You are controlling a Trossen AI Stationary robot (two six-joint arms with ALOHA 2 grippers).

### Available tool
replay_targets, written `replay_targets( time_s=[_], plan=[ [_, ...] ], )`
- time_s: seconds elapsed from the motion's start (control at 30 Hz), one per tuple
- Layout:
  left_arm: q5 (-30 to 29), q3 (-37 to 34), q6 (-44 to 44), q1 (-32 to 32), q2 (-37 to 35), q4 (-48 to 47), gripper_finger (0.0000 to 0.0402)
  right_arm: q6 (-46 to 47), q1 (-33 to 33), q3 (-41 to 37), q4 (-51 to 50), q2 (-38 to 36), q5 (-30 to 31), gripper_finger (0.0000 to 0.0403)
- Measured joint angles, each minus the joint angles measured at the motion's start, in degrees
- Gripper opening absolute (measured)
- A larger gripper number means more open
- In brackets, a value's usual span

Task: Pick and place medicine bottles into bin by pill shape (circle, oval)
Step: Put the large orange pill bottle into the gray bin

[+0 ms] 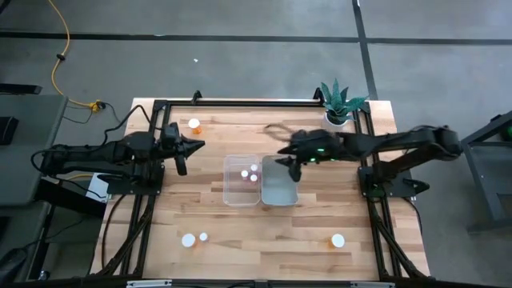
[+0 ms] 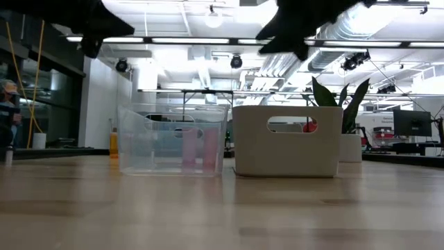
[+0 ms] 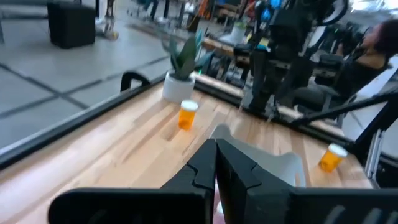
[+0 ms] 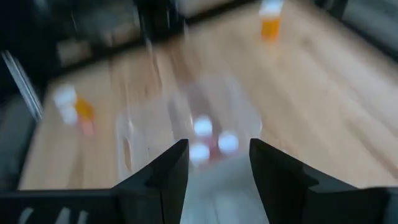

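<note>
Three medicine bottles show as white caps (image 1: 250, 174) standing inside the clear bin (image 1: 232, 192) at the table's middle. Right of it stands the white bin (image 1: 280, 192). One bottle (image 1: 194, 125) stands at the far left, two (image 1: 188, 240) (image 1: 203, 237) at the near left, one (image 1: 338, 240) at the near right. My right gripper (image 4: 217, 168) hovers open above the two bins with nothing between its fingers. My left gripper (image 3: 216, 163) is shut and hangs left of the clear bin (image 1: 188, 148).
A potted plant (image 1: 340, 108) stands at the table's far right corner. A black frame (image 1: 240, 102) runs along the far edge and both sides. Bare wood lies between the bins and the near edge (image 1: 264, 232).
</note>
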Motion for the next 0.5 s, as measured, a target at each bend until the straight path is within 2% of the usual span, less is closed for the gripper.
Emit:
replay_targets(
  time_s=[0.13, 0.27, 0.5],
  plan=[
    [0.0, 0.0, 2.6, 0.0, 0.0, 3.0, 0.0, 1.8, 0.4, -8.2, 13.9, -7.4, 4.3, 0.0162],
    [0.0, 0.0, 3.6, 0.0, 0.0, 4.3, 0.0, 1.4, 0.3, -13.2, 24.6, -11.6, 4.4, 0.0162],
    [0.0, 0.0, 3.6, 0.0, 0.0, 4.4, 0.0001, -3.0, 0.2, -13.7, 24.7, -13.3, 4.4, 0.0162]
  ],
)
